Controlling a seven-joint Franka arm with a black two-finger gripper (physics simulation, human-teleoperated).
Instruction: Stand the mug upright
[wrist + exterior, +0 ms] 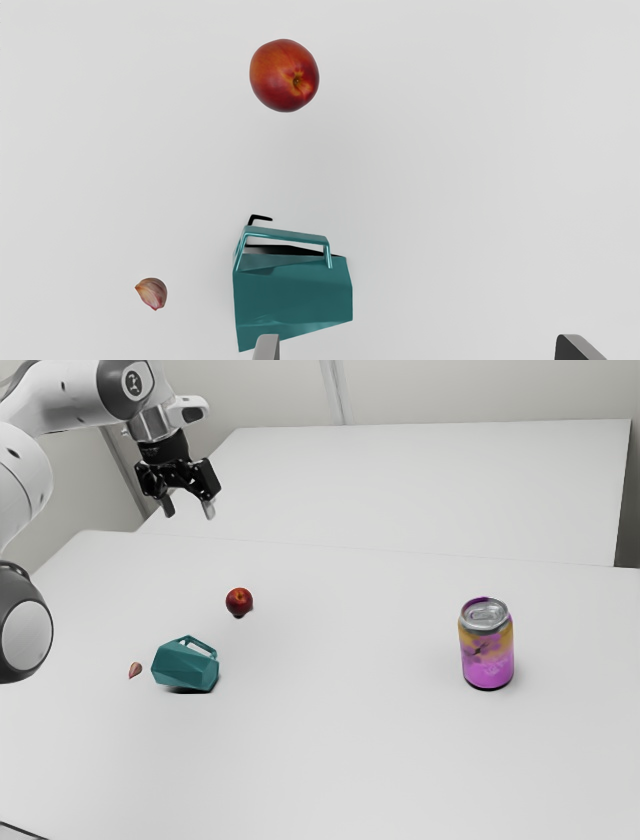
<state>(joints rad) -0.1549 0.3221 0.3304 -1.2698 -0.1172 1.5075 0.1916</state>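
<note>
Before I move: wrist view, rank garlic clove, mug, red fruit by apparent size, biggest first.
1. Teal mug, lying on its side, clearly largest
2. Red fruit
3. Garlic clove, smallest by a wide margin

No ties here.

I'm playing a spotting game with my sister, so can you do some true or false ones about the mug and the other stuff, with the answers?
1. The mug lies on its side. True.
2. The gripper is holding the mug. False: the gripper is open, up above the table.
3. The garlic is closer to the mug than the can is. True.
4. The can has tipped over. False: the can stands upright.
5. The fruit is inside the mug. False: the fruit sits apart from the mug.
6. The mug has a handle. True.
</note>
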